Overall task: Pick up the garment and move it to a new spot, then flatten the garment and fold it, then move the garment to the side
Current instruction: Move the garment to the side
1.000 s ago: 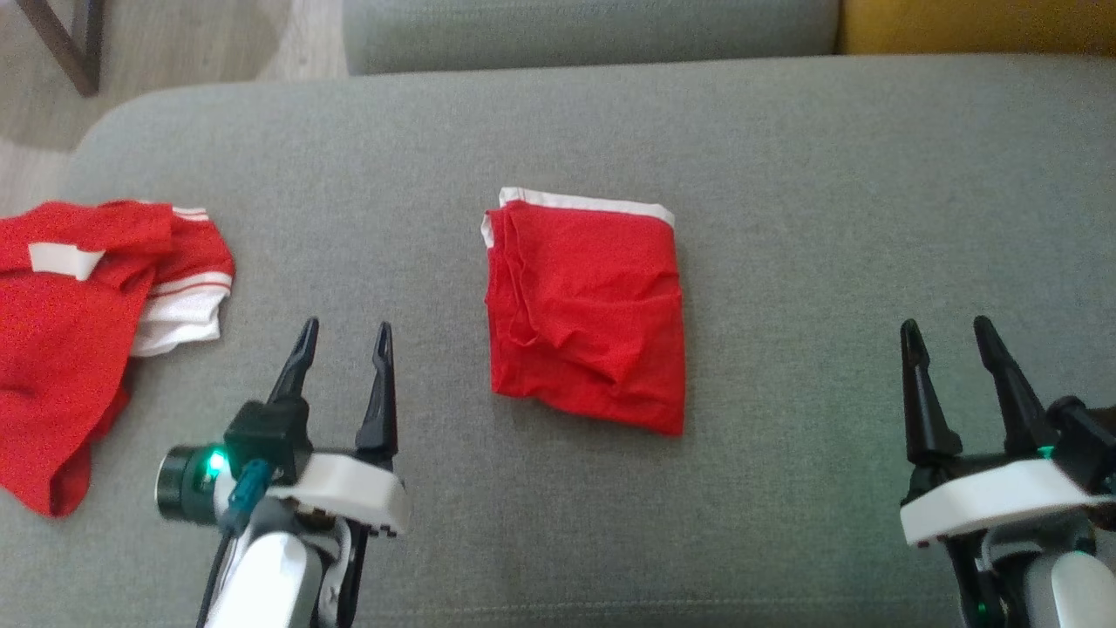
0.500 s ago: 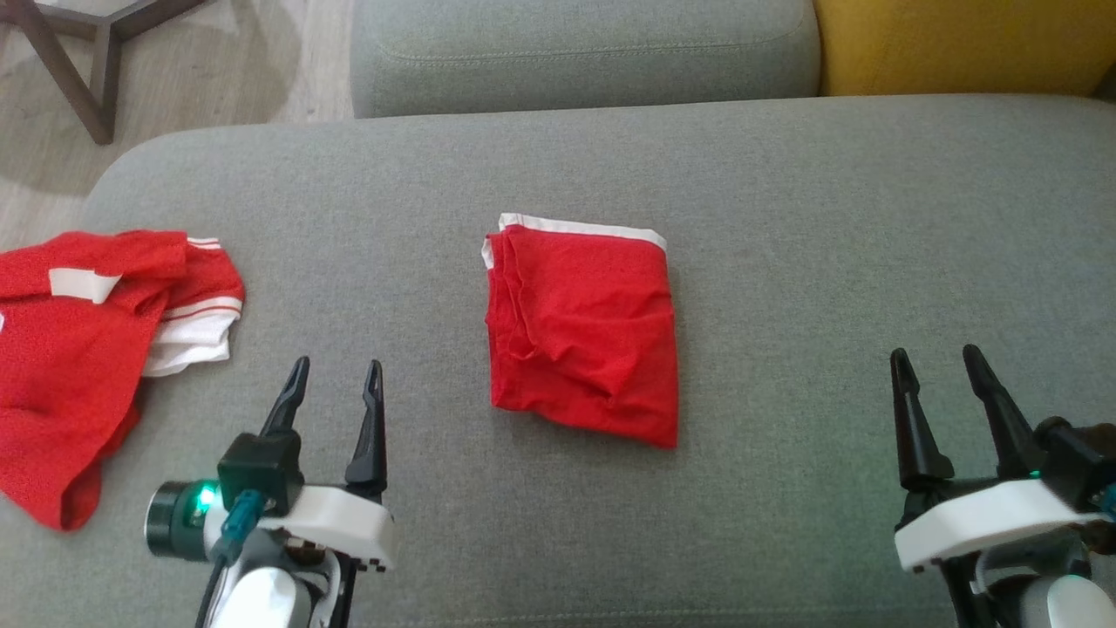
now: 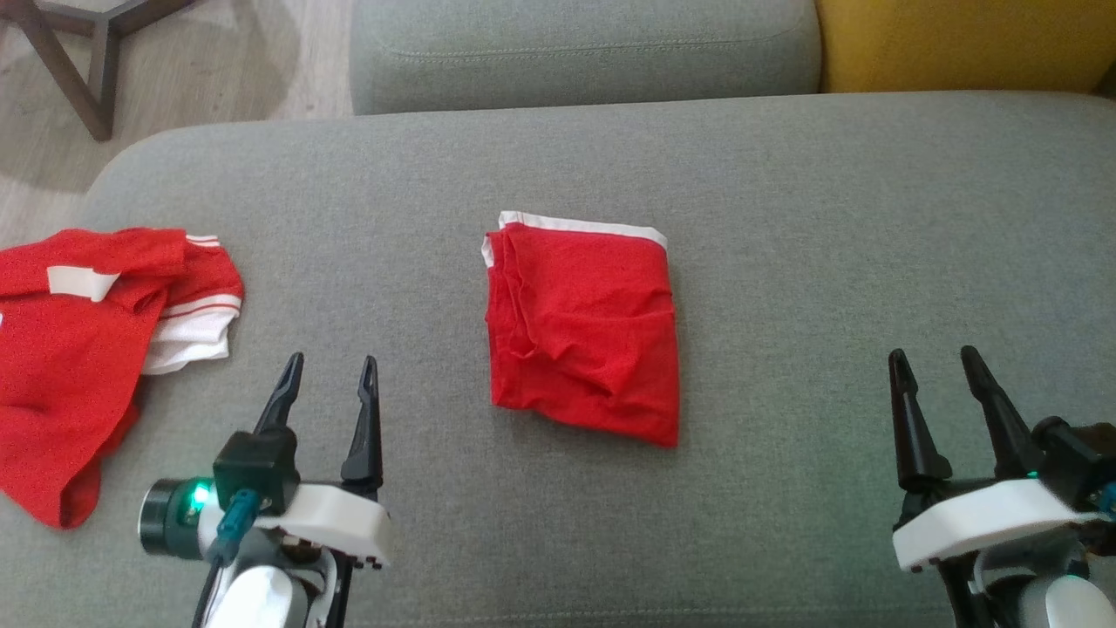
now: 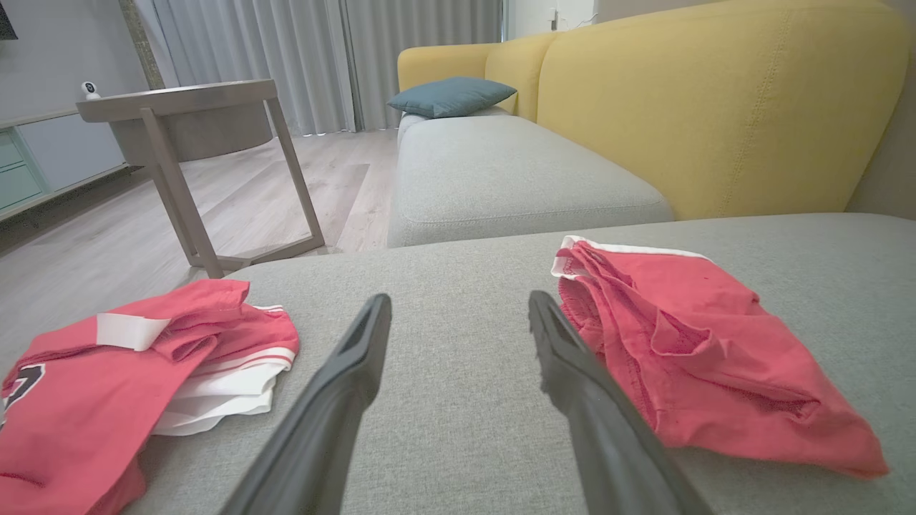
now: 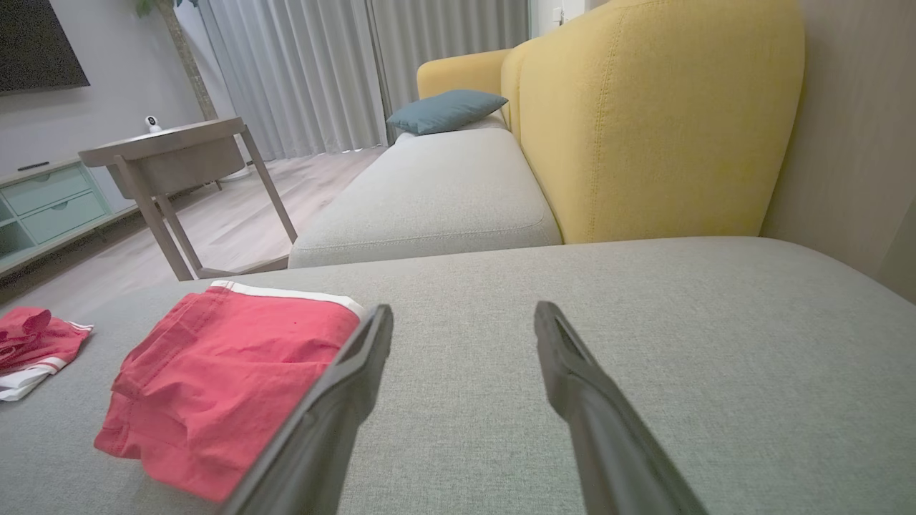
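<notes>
A red garment [image 3: 582, 331] with a white waistband lies folded into a rough square at the middle of the grey cushion [image 3: 785, 262]. It appears to the right of the fingers in the left wrist view [image 4: 701, 357] and to the left of them in the right wrist view [image 5: 229, 379]. My left gripper [image 3: 330, 365] hovers open at the lower left, apart from the garment, nothing between its fingers. At the lower right my right gripper [image 3: 931, 358] also stands open and empty, well away from the cloth.
A crumpled red and white jersey [image 3: 87, 340] lies at the cushion's left edge. Behind are another grey seat cushion [image 3: 584, 48], a yellow sofa back [image 3: 959, 44] and a wooden side table [image 3: 70, 52] on the floor.
The head camera tilted up, so the whole picture shifted down. Both grippers sit slightly lower in view and stay open. The folded garment has not moved.
</notes>
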{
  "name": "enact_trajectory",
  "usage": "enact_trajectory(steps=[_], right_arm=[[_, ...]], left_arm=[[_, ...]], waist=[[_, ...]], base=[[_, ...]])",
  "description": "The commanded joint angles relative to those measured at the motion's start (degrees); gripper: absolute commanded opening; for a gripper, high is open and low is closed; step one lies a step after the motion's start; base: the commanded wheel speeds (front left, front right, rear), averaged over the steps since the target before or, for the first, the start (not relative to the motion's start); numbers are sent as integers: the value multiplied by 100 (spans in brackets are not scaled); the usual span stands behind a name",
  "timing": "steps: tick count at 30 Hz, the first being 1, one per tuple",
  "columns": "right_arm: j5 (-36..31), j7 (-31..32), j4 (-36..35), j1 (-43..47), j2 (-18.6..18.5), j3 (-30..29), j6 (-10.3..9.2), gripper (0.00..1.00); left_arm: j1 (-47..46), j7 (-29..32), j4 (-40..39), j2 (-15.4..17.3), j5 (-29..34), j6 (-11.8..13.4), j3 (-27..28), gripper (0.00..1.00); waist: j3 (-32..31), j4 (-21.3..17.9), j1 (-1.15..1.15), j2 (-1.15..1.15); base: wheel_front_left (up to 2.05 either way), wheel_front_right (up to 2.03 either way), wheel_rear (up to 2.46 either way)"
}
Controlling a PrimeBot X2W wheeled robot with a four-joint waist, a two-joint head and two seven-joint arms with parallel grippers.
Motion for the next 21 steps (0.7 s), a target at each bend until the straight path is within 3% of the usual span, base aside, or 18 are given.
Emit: enact_trajectory(steps=[1, 11, 21], right_arm=[[-29, 19, -245, -139, -32, 108, 39, 100], [-41, 88, -225, -260, -77, 45, 39, 100], [124, 231, 268, -1037, -381, 361, 39, 100]], left_arm=[[-229, 6, -200, 115, -33, 53, 173, 100], [-473, -48, -270, 112, -13, 66, 136, 100], [-1175, -263, -243, -100, 82, 6, -1, 100]], waist=[[14, 10, 0, 0], [313, 175, 0, 0], [1171, 734, 0, 0]], base=[[0, 0, 0], [0, 0, 0], [0, 0, 0]])
